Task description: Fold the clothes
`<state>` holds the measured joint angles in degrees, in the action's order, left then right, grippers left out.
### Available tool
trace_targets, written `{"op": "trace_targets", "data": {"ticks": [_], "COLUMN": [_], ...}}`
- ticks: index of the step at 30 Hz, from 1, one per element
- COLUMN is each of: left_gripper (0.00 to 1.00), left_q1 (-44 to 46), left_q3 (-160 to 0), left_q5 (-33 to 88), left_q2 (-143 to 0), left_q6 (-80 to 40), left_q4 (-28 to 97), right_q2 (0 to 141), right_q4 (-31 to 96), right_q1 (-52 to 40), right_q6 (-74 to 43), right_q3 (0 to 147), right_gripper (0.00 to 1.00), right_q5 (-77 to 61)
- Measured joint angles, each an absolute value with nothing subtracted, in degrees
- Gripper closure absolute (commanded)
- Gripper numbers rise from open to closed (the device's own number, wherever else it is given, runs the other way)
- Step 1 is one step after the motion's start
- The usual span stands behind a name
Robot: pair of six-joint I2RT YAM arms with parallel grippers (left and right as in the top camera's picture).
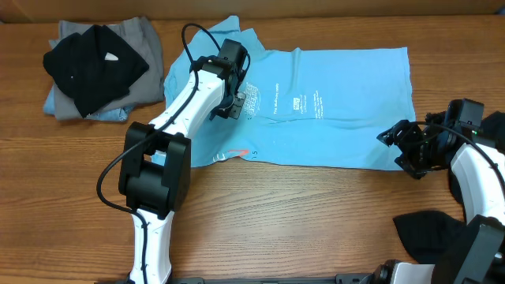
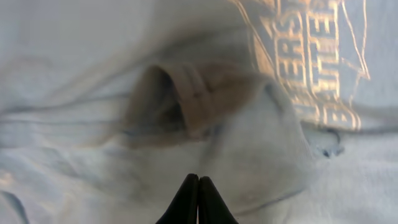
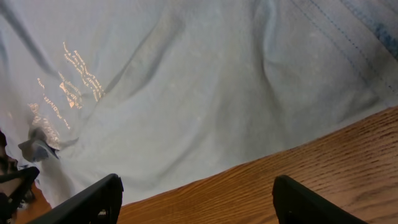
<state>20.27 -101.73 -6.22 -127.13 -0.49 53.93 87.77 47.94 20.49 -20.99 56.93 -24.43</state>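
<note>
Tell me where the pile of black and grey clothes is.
Top left in the overhead view, the pile of black and grey clothes lies just left of the spread sky-blue T-shirt.

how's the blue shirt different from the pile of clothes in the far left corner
The blue T-shirt lies spread out across the middle of the table; the pile is bunched up. The T-shirt is one light blue garment with printed lettering; the pile has a black piece on top of grey and pale blue ones. The left claw, shut, is over the T-shirt, while no claw is near the pile. Both are soft clothes lying on the wooden table.
</note>
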Motion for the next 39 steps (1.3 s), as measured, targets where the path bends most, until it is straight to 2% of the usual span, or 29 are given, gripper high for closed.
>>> {"op": "trace_targets", "data": {"ticks": [6, 14, 21, 27, 33, 39], "left_gripper": [0.96, 0.96, 0.96, 0.96, 0.96, 0.96], "left_q1": [21.0, 21.7, 21.3, 19.9, 19.4, 19.6], "left_q3": [-101.6, -95.2, -92.9, -97.4, -107.2, -111.4], "left_q5": [-3.5, -3.8, -9.6, -14.9, -16.6, -8.2], "left_q2": [-127.1, -127.0, -126.5, -126.5, -126.5, -126.1], "left_q6": [-0.5, -0.5, -1.1, -2.9, -2.8, -2.8], "left_q4": [55.3, 42.3, 35.9, 33.6, 41.3, 55.8], "right_q2": [87.8, 87.8, 87.8, 87.8, 87.8, 87.8], "right_q4": [47.9, 47.8, 48.0, 49.0, 50.2, 49.7], "right_q1": [20.5, 20.5, 20.5, 20.5, 20.5, 20.5], "right_q6": [-21.0, -21.0, -21.0, -21.0, -21.0, -21.0], "right_q3": [56.9, 56.9, 56.9, 56.9, 56.9, 56.9], "right_gripper": [0.20, 0.20, 0.20, 0.20, 0.20, 0.20], "right_q5": [-24.4, -24.4, -24.4, -24.4, -24.4, -24.4]}}
